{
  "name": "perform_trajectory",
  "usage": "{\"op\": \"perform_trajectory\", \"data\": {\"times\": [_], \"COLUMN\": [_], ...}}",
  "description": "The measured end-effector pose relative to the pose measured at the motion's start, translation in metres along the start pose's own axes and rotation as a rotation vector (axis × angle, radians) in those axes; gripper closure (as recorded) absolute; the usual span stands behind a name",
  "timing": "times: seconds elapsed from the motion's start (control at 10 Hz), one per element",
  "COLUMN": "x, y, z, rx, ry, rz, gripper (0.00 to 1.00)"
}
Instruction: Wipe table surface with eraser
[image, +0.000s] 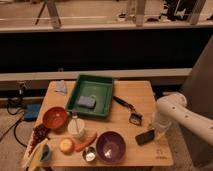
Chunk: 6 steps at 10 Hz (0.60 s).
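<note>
The light tan wooden table surface fills the middle of the camera view. The eraser, a small flat black block, lies on it near the front right corner. My gripper hangs from the white arm at the table's right edge. It is low over the tabletop, right at the eraser's right end, and seems to touch it.
A green tray holding a grey-blue block sits at the back middle. A black-handled brush lies right of it. A red bowl, a white cup, a purple bowl, a carrot and small items crowd the front left.
</note>
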Motion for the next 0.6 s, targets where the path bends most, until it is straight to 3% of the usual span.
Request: {"op": "perform_trajectory", "data": {"times": [0.3,0.6], "x": [-0.030,-0.040], "y": [-0.023,-0.022], "z": [-0.001,0.003], "rx": [-0.014,-0.044], "ry": [-0.010,-0.008], "rz": [-0.065,-0.098], "gripper": [1.00,1.00]}}
